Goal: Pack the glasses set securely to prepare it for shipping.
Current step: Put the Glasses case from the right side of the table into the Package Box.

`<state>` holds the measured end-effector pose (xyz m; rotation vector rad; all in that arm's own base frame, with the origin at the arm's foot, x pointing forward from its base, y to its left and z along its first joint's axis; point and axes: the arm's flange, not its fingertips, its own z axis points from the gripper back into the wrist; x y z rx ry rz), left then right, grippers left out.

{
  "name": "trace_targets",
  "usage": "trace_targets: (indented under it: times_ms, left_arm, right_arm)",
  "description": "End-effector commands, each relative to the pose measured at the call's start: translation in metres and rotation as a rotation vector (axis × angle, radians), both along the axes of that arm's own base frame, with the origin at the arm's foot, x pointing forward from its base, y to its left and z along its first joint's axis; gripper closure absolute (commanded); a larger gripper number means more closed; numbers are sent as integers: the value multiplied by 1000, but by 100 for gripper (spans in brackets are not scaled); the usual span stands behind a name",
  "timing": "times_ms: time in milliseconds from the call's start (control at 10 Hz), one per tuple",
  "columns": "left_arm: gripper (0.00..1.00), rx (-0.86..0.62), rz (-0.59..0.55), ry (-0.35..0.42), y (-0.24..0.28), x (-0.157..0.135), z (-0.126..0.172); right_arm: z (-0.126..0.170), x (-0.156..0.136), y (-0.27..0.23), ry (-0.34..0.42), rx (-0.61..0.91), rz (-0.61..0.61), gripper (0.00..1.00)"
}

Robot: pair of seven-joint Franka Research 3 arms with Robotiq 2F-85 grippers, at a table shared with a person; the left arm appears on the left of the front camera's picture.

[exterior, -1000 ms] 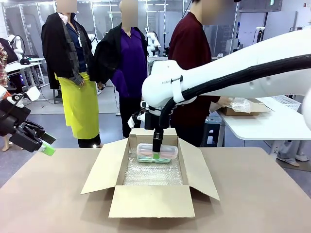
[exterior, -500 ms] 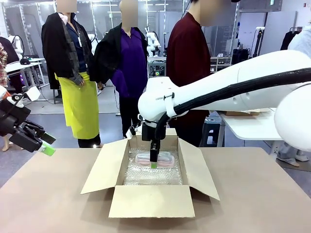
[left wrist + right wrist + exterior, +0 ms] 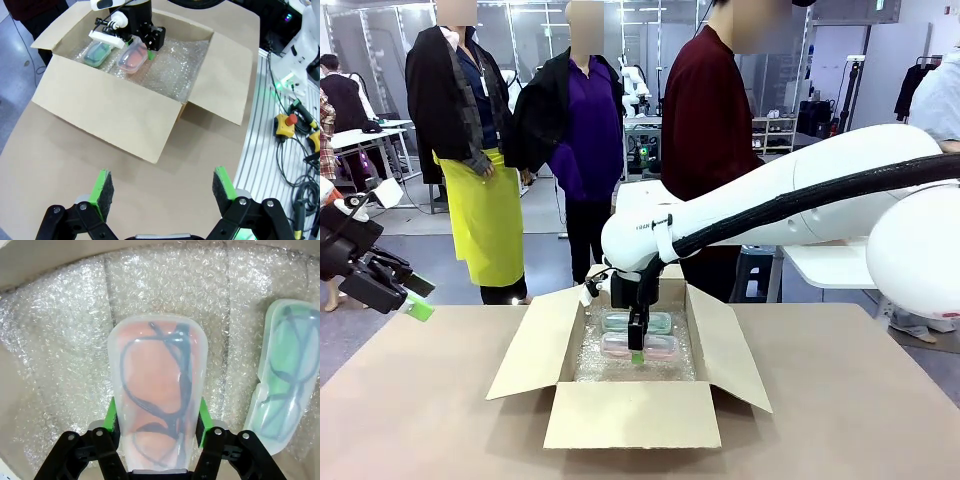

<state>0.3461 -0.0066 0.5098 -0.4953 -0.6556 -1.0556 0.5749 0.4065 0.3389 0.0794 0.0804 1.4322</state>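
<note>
The glasses set lies in the open cardboard box (image 3: 630, 415) on bubble wrap (image 3: 60, 340). The pink case (image 3: 155, 390) rests flat with dark glasses showing inside. My right gripper (image 3: 157, 422) straddles it, green pads (image 3: 114, 420) against both of its long sides. The mint-green case (image 3: 287, 370) lies apart beside it, farther back in the box in the front view (image 3: 638, 322). In the front view the right gripper (image 3: 637, 350) reaches down into the box over the pink case (image 3: 655, 347). My left gripper (image 3: 162, 192) hangs open and empty over the table, left of the box (image 3: 100, 105).
The box's four flaps stand spread open on the brown table (image 3: 420, 420). A person in a dark red top (image 3: 705, 130) stands behind the box at the far edge. Cables and a yellow stop button (image 3: 282, 125) lie past the table's edge in the left wrist view.
My right gripper has gone down into the box with the pink case, which now rests on the bubble wrap in front of the green one. The left arm has not moved.
</note>
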Motion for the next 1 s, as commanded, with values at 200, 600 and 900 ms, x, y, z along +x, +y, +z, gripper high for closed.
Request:
trace_targets:
  times_ms: [200,600,900]
  left_arm:
    - [0,-23,-21,-11,2,0,1]
    - [0,-23,-21,-11,2,0,1]
    - [0,-23,-21,-11,2,0,1]
  right_arm:
    - [3,-5,-3,-23,-5,-37,0]
    - [12,-8,-7,-21,5,-36,0]
    - [9,2,-2,-15,3,-12,0]
